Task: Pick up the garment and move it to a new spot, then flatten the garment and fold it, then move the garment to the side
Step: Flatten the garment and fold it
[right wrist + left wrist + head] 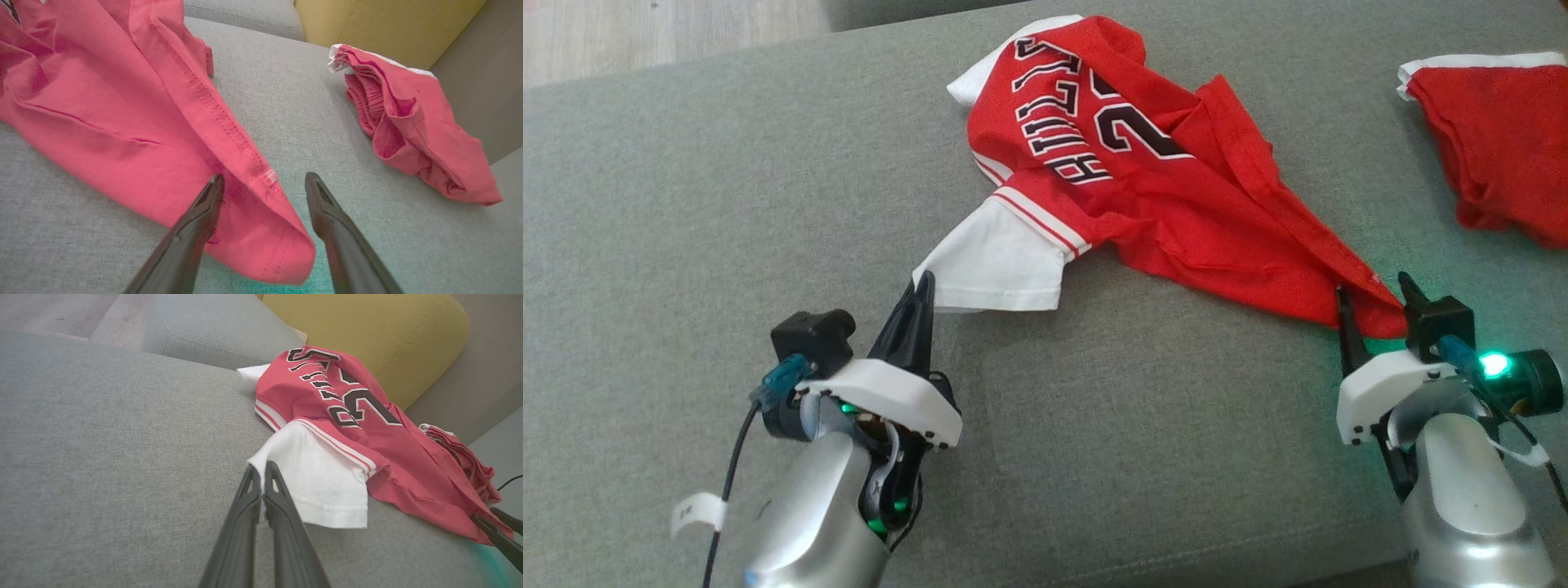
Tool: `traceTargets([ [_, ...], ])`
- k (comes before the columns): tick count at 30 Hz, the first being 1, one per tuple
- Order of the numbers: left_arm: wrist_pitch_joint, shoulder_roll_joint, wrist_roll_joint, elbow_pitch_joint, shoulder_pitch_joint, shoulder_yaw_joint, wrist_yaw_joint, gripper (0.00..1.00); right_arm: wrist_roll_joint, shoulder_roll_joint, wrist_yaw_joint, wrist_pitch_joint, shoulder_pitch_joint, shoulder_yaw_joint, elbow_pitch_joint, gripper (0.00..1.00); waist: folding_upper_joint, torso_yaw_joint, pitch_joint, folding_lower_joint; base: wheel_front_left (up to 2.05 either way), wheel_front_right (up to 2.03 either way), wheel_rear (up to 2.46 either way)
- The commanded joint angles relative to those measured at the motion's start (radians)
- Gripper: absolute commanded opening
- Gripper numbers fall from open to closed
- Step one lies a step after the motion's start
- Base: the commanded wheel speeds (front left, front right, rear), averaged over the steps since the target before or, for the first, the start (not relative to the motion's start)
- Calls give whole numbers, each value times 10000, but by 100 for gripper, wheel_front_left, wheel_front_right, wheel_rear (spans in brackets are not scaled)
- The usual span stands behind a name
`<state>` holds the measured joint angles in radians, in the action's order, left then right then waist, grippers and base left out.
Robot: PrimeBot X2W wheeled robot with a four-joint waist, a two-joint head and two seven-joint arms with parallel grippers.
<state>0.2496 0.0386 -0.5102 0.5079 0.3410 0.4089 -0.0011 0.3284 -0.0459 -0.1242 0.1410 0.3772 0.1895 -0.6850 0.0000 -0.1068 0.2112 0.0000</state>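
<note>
Crumpled red jersey (1111, 204) lies in the middle of the grey cushion (727, 204): light, limp cloth, likely best taken by its corners. Left gripper (923, 282), jaws pressed together, meets the white sleeve (996, 261); right gripper (1374, 290), jaws spread, straddles the red hem (245, 155)

left gripper (923, 282): black tapered fingers (911, 327), white screw-dotted wrist plate (890, 392), silver forearm (800, 514), black cable (725, 482) with blue plug (778, 382), white tag (698, 513) | right gripper (1373, 286): same build, green light (1493, 364) glowing
</note>
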Motion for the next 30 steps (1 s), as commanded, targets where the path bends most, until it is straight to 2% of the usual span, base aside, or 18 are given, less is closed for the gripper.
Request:
traceTargets([
  [1, 122, 116, 88, -312, 409, -285, -52, 0, 55, -58, -65, 131, 347, -195, 215, 87, 0, -1, -6, 0, 0, 0, 0],
  [2, 122, 116, 89, -309, 413, -290, -54, 0, 37, -57, -65, 149, 381, -188, 129, 69, 0, 0, -15, 0, 0, 0, 0],
  [3, 122, 116, 89, -307, 414, -294, -54, 0, 25, -56, -65, 168, 411, -184, 51, 38, 0, -1, -23, 0, 0, 0, 0],
  [4, 122, 116, 88, -307, 412, -297, -53, 0, 9, -56, -65, 201, 438, -200, -22, 0, 0, -1, -31, 0, 0, 0, 0],
  [13, 122, 116, 78, -278, 339, -398, -52, 0, -184, -67, -65, 437, 584, -400, -386, 0, 0, -82, -161, 0, 0, 0, 0],
  [19, 122, 116, 131, -319, 205, -590, -78, 0, -820, -66, -65, 650, 534, -1070, -342, 0, 0, -132, -420, 0, 0, 0, 0],
  [23, 122, 129, 222, -438, 52, -887, -84, 0, -2096, -59, -65, 543, 347, -2161, -53, 0, 0, -147, -658, 0, 0, 0, 0],
  [24, 122, 187, 254, -504, -24, -1064, -106, 0, -3025, -78, -65, 329, 181, -2935, 297, 0, 0, -142, -796, 0, 0, 0, 0],
  [26, 122, 302, 283, -567, -76, -1266, -119, 0, -4153, -220, -65, 9, -55, -3873, 879, 0, 0, -125, -960, 0, 0, 0, 0],
  [30, 122, 703, 350, -670, -24, -1636, -170, 0, -6605, -989, -65, -791, -534, -5761, 2848, 0, 0, -92, -1260, 0, 0, 0, 0],
])
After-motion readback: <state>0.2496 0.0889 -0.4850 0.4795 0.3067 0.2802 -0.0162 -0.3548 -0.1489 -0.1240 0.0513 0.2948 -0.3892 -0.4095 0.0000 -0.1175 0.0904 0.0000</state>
